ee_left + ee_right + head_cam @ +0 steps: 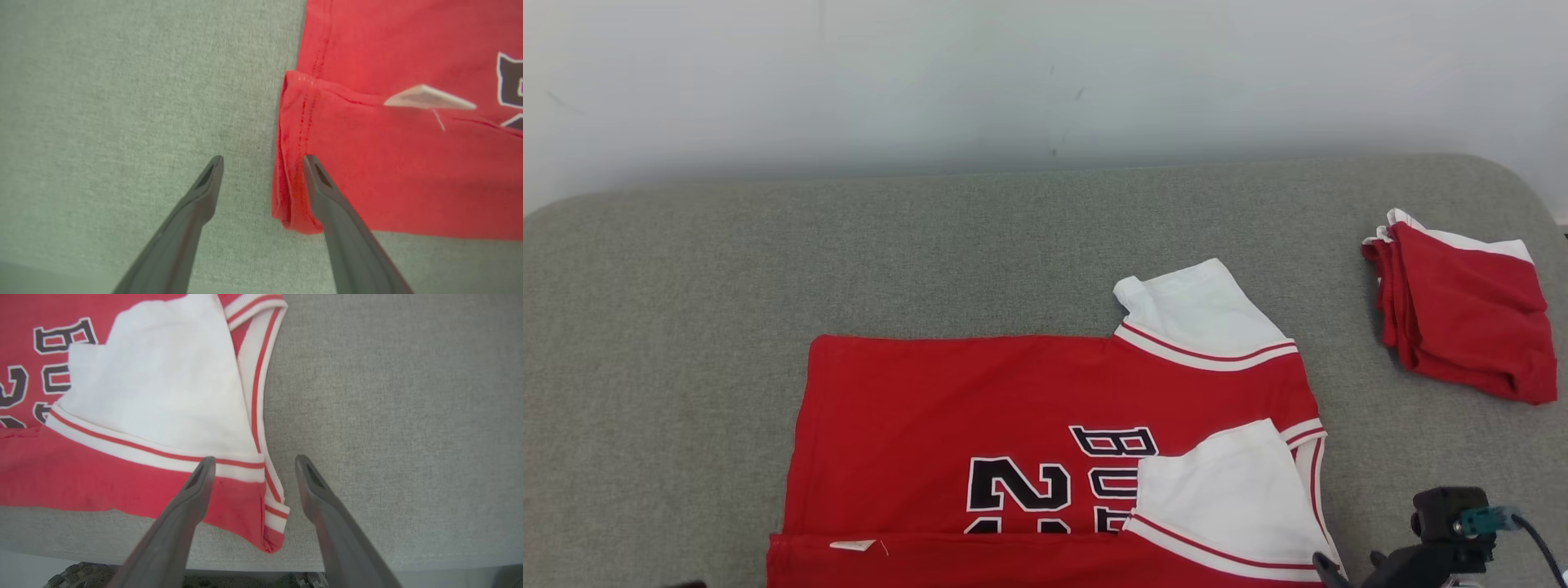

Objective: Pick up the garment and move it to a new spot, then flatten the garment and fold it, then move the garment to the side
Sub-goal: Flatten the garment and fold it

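Grey cushion [686,286], red jersey [947,400] part-folded, L hand [262,159] released, R hand [253,458] released

On the red jersey [947,400] you read black letters "BU", the rest under a white sleeve [1225,482]. Beside them stands a "2"; the white tag [852,545] is illegible.

head camera looks down over the jersey [947,400] from its near edge; wrist cameras hang close above its near corners — hem [302,134] left, sleeve [163,388] right — which the head view cuts off.
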